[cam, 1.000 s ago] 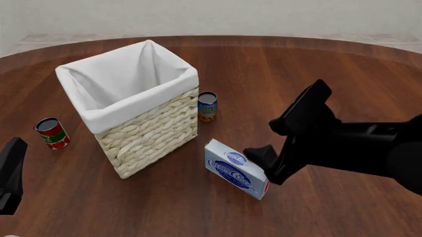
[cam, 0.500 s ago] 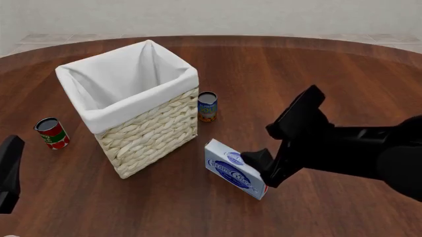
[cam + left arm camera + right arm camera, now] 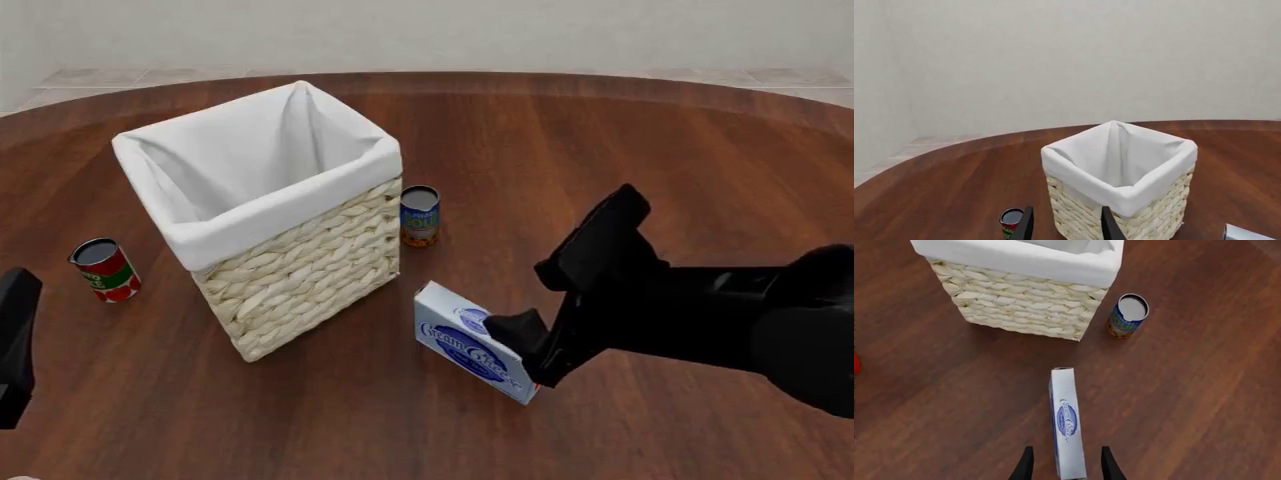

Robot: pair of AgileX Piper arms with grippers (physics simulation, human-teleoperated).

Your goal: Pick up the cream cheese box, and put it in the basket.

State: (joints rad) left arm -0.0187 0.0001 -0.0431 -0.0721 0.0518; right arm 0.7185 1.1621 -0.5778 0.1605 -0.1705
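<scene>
The cream cheese box [image 3: 467, 340] stands on its long edge on the table, in front and to the right of the basket [image 3: 300, 265]. My right gripper [image 3: 523, 345] is open at the box's right end. In the right wrist view the box [image 3: 1067, 422] runs lengthwise between the two fingertips [image 3: 1026, 465], with a small gap on each side. My left gripper [image 3: 16, 330] stays at the far left edge, away from everything. In its wrist view the left gripper [image 3: 1066, 230] is open, facing the basket [image 3: 1147, 220]; a corner of the box [image 3: 1247, 234] shows.
A blue-and-orange can [image 3: 419, 215] stands just right of the basket, behind the box; it also shows as can [image 3: 1126, 315]. A red can [image 3: 104, 270] stands left of the basket. The round wooden table [image 3: 641, 150] ends at a pale wall behind.
My right gripper has moved left and lower, closing in on the box's right end. The left gripper has slipped slightly higher at the frame's edge. The box has not moved.
</scene>
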